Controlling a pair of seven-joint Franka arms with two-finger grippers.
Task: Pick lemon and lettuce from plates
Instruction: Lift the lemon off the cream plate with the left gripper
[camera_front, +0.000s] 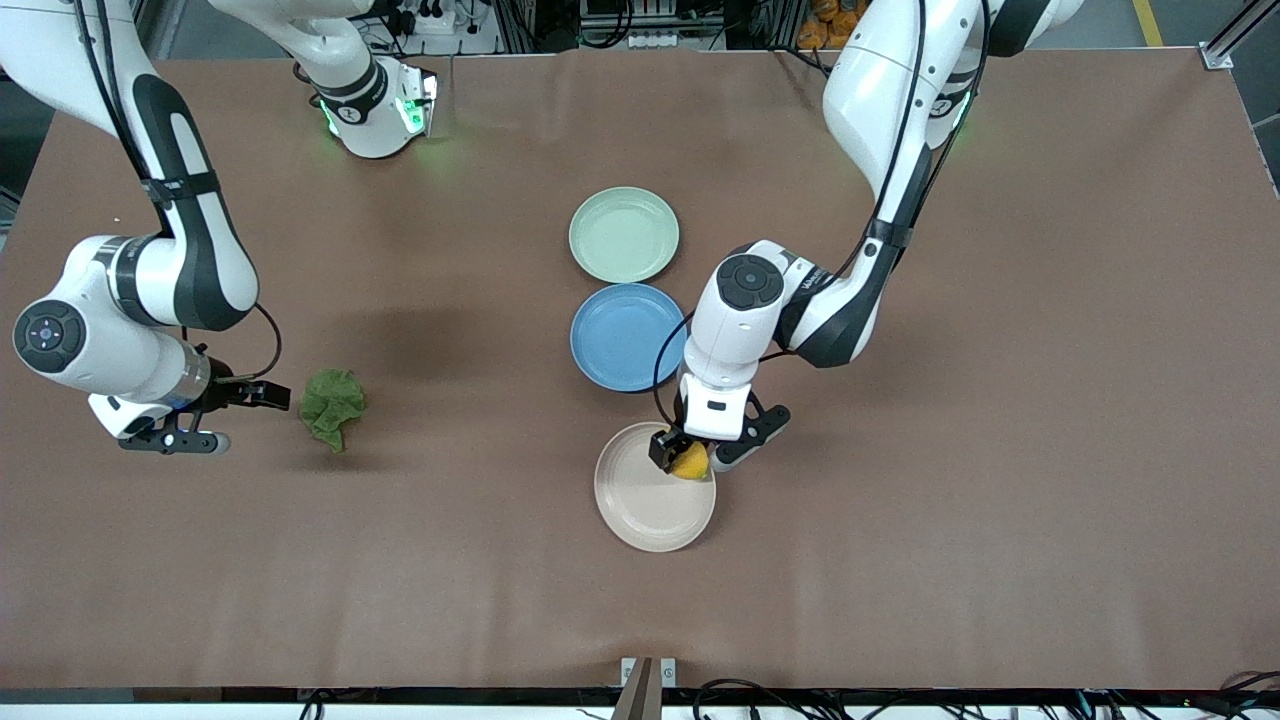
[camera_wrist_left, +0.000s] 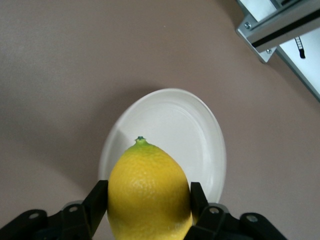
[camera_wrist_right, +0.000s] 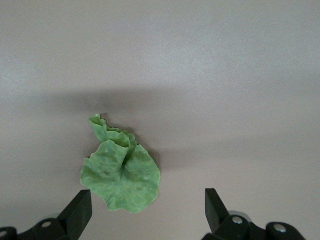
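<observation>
My left gripper (camera_front: 692, 455) is shut on the yellow lemon (camera_front: 690, 463) and holds it over the rim of the beige plate (camera_front: 650, 500). In the left wrist view the lemon (camera_wrist_left: 149, 192) sits between both fingers of the left gripper (camera_wrist_left: 149, 205), with the beige plate (camera_wrist_left: 195, 130) below it, nothing else on it. The mint green plate (camera_front: 624, 235) is bare. The dark green lettuce (camera_front: 332, 405) lies on the bare table toward the right arm's end. My right gripper (camera_front: 240, 418) is open beside it. In the right wrist view the lettuce (camera_wrist_right: 120, 172) lies just ahead of the right gripper (camera_wrist_right: 147, 210).
A bare blue plate (camera_front: 627, 336) lies between the mint green and beige plates, close to the left arm's wrist. A metal frame bar (camera_wrist_left: 280, 27) shows off the table's edge in the left wrist view. The brown table (camera_front: 950, 450) is bare elsewhere.
</observation>
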